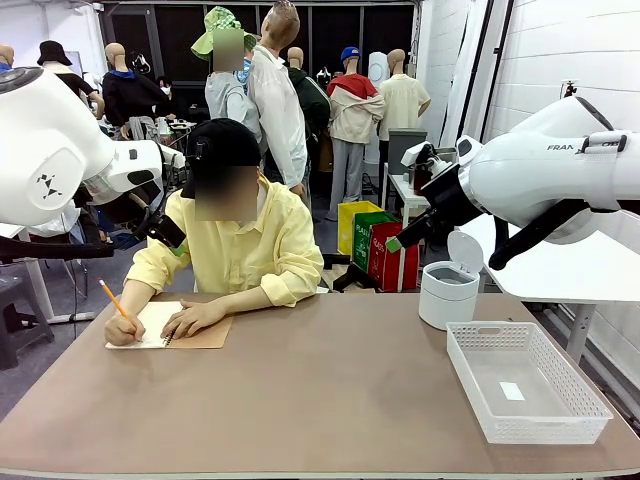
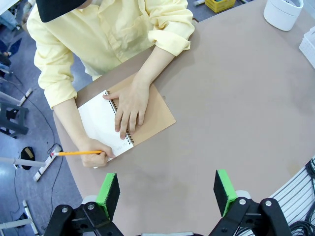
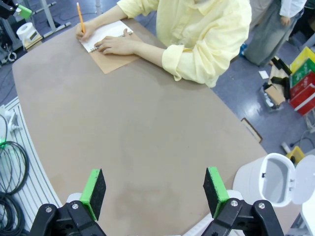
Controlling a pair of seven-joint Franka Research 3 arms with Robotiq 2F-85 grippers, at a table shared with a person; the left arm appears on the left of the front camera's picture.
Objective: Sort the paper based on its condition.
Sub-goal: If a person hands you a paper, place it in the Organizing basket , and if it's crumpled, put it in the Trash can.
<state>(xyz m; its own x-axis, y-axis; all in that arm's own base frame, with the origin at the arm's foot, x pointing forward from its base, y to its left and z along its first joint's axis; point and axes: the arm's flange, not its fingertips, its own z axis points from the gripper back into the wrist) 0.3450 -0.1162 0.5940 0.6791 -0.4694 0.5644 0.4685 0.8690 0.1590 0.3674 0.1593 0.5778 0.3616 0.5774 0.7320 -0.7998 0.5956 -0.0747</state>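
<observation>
Above the brown table (image 2: 236,98), the left gripper (image 2: 166,192) and right gripper (image 3: 154,191) hang with jaws spread wide, holding nothing. At the far edge a person's hand (image 2: 129,105) lies flat on a spiral notebook (image 2: 156,115). The paper in sight is its white page (image 2: 96,118), bound in, with a pencil (image 2: 74,153) at its edge. A white basket (image 1: 525,380) sits at the robot's right.

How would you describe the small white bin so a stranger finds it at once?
On the brown table, find the far right corner. There, behind the white plastic mesh basket, stands a small white round bin. Unlike the low rectangular basket, it is a cylinder with its lid flipped open.
</observation>
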